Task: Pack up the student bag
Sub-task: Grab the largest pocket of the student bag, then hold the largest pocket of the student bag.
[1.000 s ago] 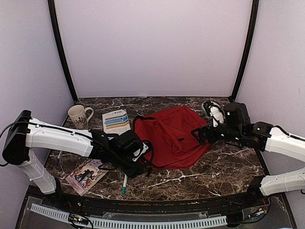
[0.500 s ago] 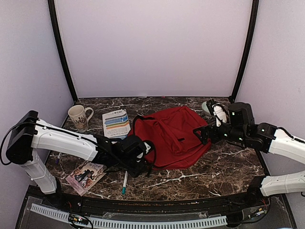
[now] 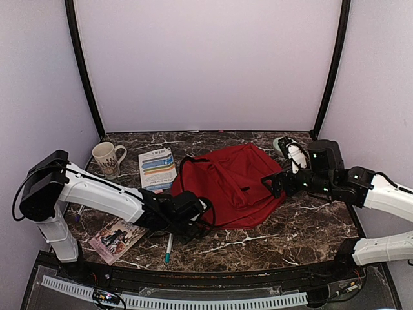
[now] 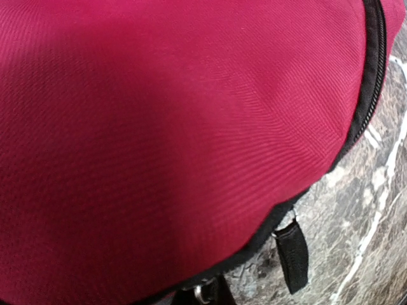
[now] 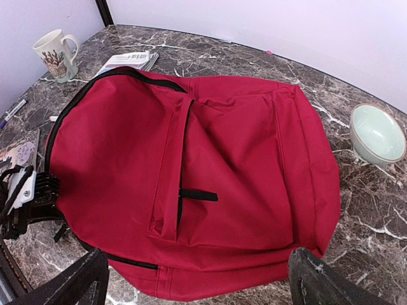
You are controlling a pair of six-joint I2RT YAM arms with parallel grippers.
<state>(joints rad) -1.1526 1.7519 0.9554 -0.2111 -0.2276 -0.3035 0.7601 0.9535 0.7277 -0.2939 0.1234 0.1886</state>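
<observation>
The student bag (image 3: 232, 184), a big red backpack with black zippers, lies flat mid-table; its front pocket (image 5: 222, 184) faces up. My left gripper (image 3: 193, 217) is low at the bag's near-left rim. In the left wrist view red fabric (image 4: 178, 127) fills the picture, and a metal zipper pull (image 4: 202, 293) sits at the bottom edge, where the shut tips are nearly hidden. A second black pull tab (image 4: 291, 257) hangs free beside it. My right gripper (image 5: 200, 286) hovers wide open over the bag's right-hand end, its fingers (image 5: 318, 279) holding nothing.
A patterned mug (image 3: 108, 157) and a white-and-blue book (image 3: 157, 165) stand at the back left. A comic booklet (image 3: 117, 236) and a pen (image 3: 168, 248) lie near the front left. A pale green bowl (image 5: 376, 133) sits at the back right.
My left gripper slid right along the bag's near rim and closed from half open to shut. The right arm shifted slightly and stayed open.
</observation>
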